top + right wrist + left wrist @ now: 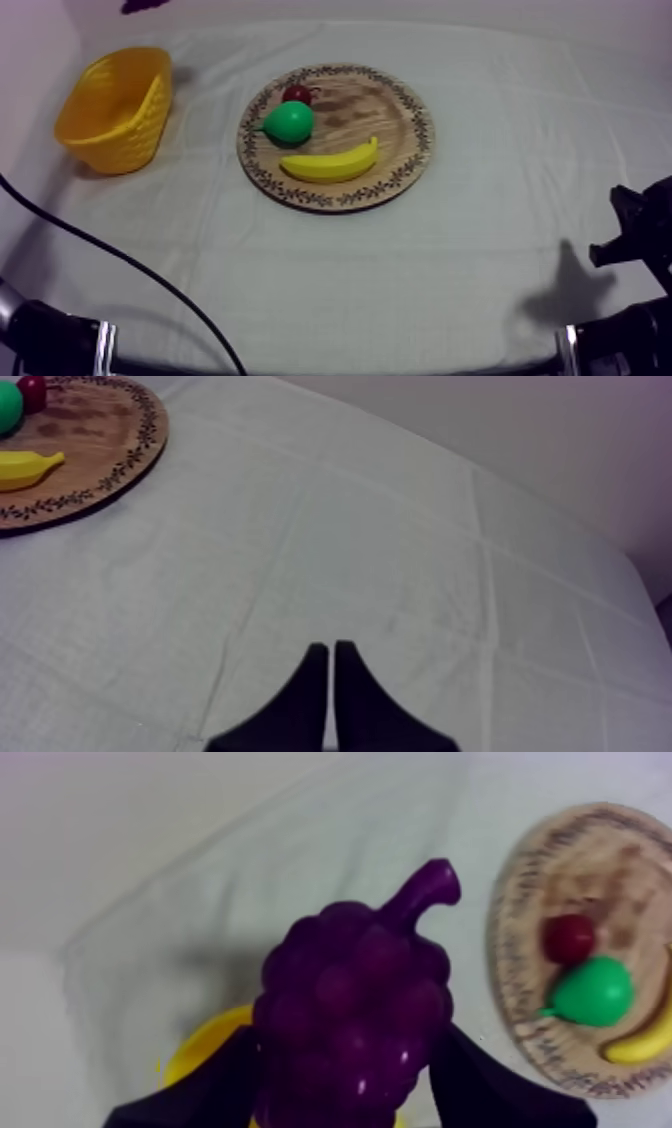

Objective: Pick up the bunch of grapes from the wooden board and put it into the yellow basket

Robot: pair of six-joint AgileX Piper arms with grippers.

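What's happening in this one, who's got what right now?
The left end effector is shut on the bunch of grapes, held in the air with the yellow basket beneath it; the grapes are not yet in the basket. The pear, banana and small red fruit lie on the wooden board. The right end effector is shut on nothing, over the cloth, apart from the board.

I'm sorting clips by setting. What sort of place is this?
Likely a robot test bench: a cloth-covered table, a toy banana on a wooden board, and a black left gripper holding a bunch of grapes above a yellow basket.
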